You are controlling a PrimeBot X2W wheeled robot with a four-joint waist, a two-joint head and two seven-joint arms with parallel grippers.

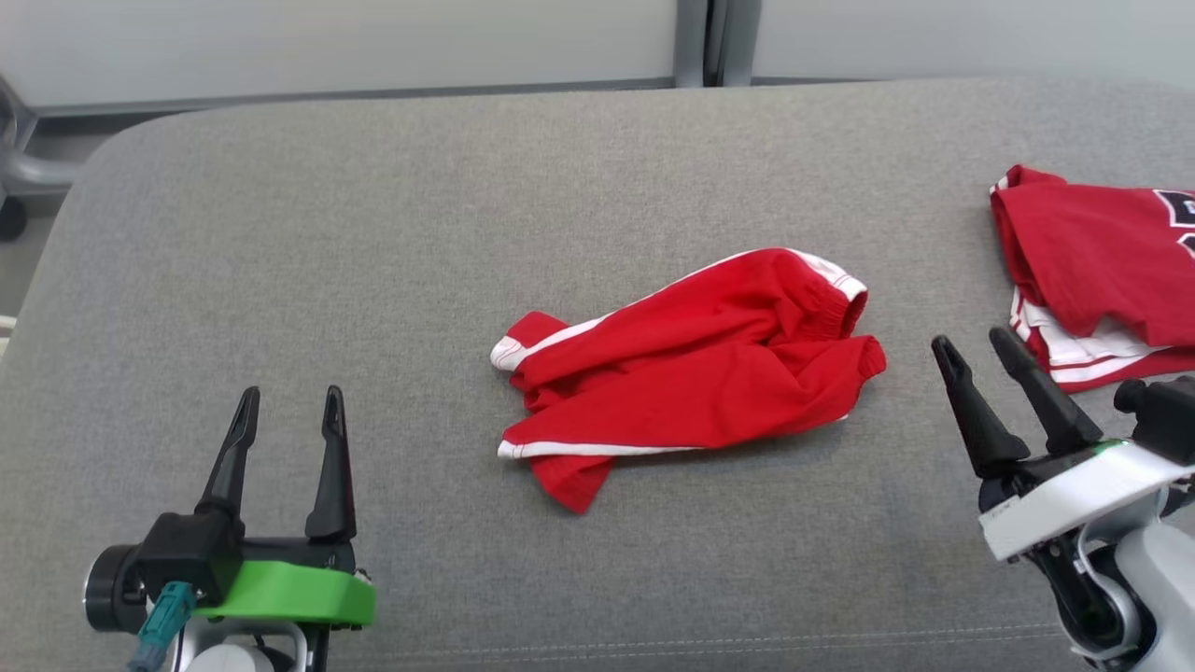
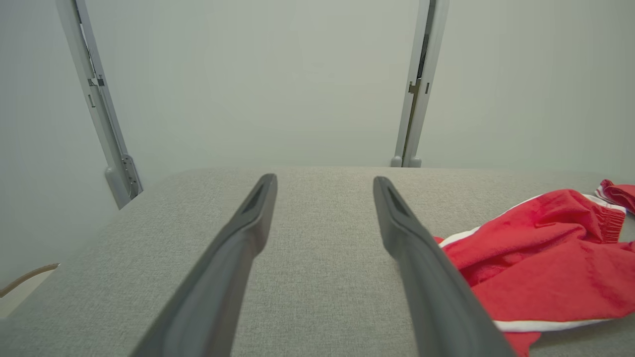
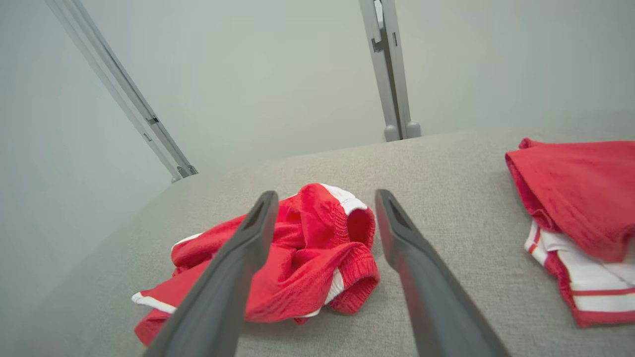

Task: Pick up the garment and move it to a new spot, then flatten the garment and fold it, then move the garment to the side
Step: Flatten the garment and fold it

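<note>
The garment point(image 1: 695, 364) is a pair of red shorts with white side stripes, lying crumpled in the middle of the grey padded surface point(image 1: 373, 243). It also appears as the garment point(image 2: 545, 263) at the right of the left wrist view and as the garment point(image 3: 307, 253) between my fingers in the right wrist view. My left gripper point(image 1: 288, 411) stands open at the lower left, well apart from the cloth. My right gripper point(image 1: 971, 350) is open just right of the waistband, holding nothing.
A stack of folded red and white clothes point(image 1: 1102, 271) lies at the right edge, close behind my right gripper, and shows as folded clothes point(image 3: 580, 208) in the right wrist view. Pale wall panels with grey metal posts point(image 2: 419, 84) stand behind the surface.
</note>
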